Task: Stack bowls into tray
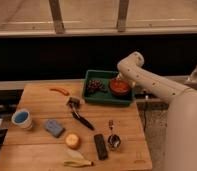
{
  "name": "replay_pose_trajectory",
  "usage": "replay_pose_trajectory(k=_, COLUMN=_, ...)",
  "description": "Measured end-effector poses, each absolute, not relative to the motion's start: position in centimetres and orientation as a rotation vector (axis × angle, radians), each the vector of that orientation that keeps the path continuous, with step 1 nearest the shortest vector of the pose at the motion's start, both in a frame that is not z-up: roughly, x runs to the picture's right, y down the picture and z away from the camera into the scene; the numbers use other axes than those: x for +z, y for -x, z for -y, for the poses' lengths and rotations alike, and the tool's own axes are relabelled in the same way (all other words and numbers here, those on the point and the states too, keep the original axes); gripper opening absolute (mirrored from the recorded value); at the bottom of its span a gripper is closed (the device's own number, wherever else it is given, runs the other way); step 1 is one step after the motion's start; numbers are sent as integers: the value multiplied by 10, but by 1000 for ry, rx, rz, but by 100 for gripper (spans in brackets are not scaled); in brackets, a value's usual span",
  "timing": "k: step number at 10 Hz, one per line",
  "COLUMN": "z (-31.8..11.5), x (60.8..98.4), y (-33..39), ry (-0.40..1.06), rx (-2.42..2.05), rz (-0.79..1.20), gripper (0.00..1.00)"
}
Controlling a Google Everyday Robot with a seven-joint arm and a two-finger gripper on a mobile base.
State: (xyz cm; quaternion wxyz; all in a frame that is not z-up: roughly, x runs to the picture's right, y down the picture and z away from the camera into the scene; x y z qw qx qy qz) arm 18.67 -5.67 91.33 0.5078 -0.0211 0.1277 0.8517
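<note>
A round reddish-brown bowl (pixel 119 88) with an orange-red inside sits in the right half of the dark-green tray (pixel 106 99), which lies at the table's far right edge. My white arm reaches in from the right and bends down over the tray. The gripper (pixel 120 78) is at the bowl's far rim, right against it and mostly hidden by the wrist. A bunch of dark grapes (pixel 95 85) lies in the tray's left half.
On the wooden table (pixel 37 102) lie a red chili (pixel 59 91), a black brush (pixel 79 117), a blue-and-white cup (pixel 22 119), a blue sponge (pixel 54 128), an orange fruit (pixel 72 141), a banana peel (pixel 77 162), a black remote (pixel 100 146) and a metal spoon (pixel 113 140).
</note>
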Motion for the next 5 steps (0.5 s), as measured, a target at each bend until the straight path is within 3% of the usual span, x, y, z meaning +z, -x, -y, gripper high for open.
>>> replay_pose_trajectory(k=5, z=99, x=885, y=-192, ry=-106, rx=2045, rz=-155, gripper=68)
